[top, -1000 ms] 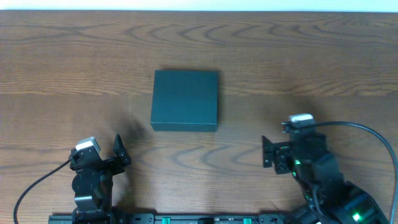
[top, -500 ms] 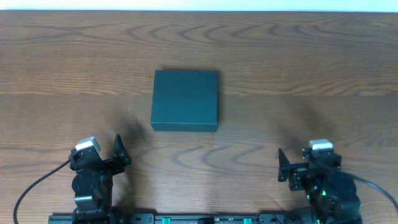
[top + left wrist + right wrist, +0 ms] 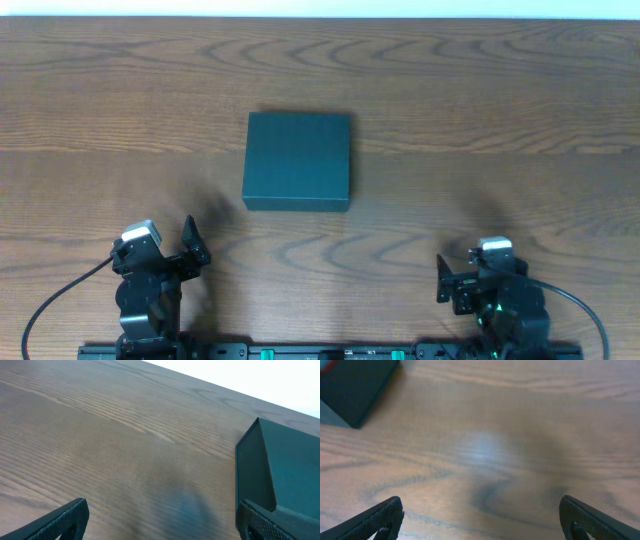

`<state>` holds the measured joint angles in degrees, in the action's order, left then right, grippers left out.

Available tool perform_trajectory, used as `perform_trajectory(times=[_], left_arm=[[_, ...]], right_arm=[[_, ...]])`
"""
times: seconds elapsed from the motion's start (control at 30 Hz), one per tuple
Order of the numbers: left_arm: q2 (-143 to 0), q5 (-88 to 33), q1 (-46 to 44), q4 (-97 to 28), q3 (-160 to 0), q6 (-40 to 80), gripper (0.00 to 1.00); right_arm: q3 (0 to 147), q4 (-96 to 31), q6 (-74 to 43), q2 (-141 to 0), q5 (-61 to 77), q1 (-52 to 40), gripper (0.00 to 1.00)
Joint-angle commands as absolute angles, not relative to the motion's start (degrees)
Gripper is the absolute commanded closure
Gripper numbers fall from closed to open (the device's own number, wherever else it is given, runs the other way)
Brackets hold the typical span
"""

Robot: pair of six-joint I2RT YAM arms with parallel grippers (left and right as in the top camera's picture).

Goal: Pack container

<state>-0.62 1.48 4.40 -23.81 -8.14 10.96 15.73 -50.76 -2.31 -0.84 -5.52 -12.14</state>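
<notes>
Sitting at the bottom left of the overhead frame, the left gripper (image 3: pixel 161 505) has its jaws spread wide with nothing between them. The right gripper (image 3: pixel 480 502), at the bottom right, is likewise spread wide and empty. Farther up, just left of centre, the container (image 3: pixel 298 158) lies flat with its lid down on the wooden table (image 3: pixel 480 100), well apart from both.

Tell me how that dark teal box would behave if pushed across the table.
The dark teal box lies flat and low on the wooden table, so it would probably slide, not tip or roll. Its matte faces likely aren't slippery. Crisp edges suggest fair stiffness.
</notes>
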Motion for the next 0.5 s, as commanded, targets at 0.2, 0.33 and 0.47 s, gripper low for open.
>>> perform_trajectory(times=[0.2,0.33,0.47], left_arm=[[-0.3,1.0,4.6,-23.9,-7.0,11.8,0.05],[-0.3,1.0,4.6,-23.9,-7.0,11.8,0.05],[-0.3,1.0,4.6,-23.9,-7.0,11.8,0.05]], right_arm=[[11.2,-49.2,-1.7,-0.3,-4.6,-11.6,0.01],[11.2,-49.2,-1.6,-0.3,-4.6,-11.6,0.01],[11.2,-49.2,-1.6,-0.3,-4.6,-11.6,0.01]])
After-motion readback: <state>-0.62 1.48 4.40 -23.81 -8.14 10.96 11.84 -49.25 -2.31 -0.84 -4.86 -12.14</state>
